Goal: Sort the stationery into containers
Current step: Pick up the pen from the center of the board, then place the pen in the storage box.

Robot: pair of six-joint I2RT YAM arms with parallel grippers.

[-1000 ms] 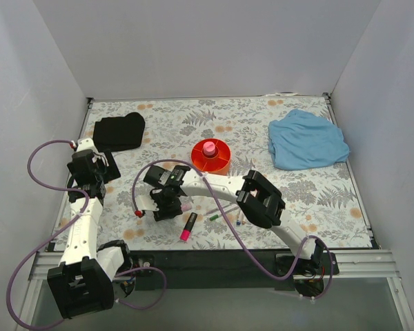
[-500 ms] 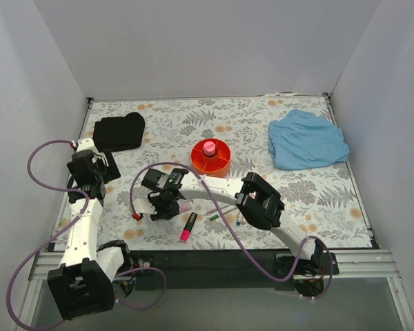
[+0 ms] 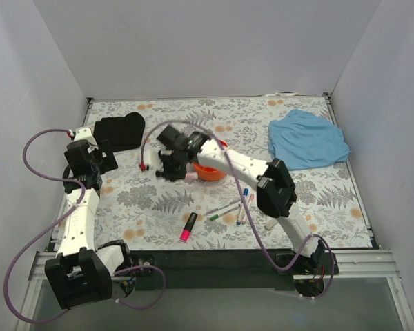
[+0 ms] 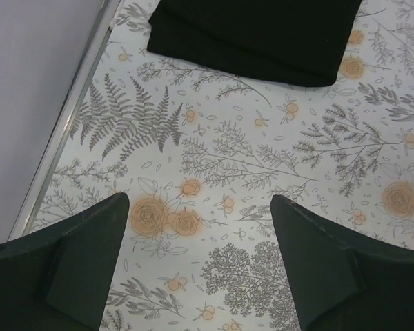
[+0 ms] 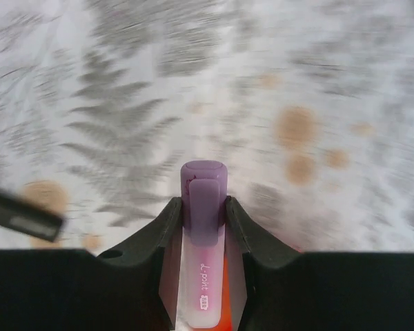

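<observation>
My right gripper [image 3: 181, 172] is shut on the lilac marker [image 5: 203, 207] and holds it above the mat just left of the round orange tray [image 3: 212, 172]. The marker's cap sticks out past the fingertips, and a strip of orange shows under it in the right wrist view. My arm hides the tray's centre. The pink highlighter [image 3: 188, 227] lies near the front edge. Thin pens [image 3: 228, 207] with blue, green and orange caps lie scattered to its right. My left gripper [image 4: 200, 207] is open and empty over the mat at the far left [image 3: 90, 164].
A black cloth [image 3: 119, 130] lies at the back left, just beyond my left gripper [image 4: 255, 34]. A light blue cloth [image 3: 307, 142] lies at the back right. White walls close in the mat on three sides.
My right gripper has lifted the lilac marker from the near left of the mat and swung back to the tray's left side. The left arm has shifted slightly back.
</observation>
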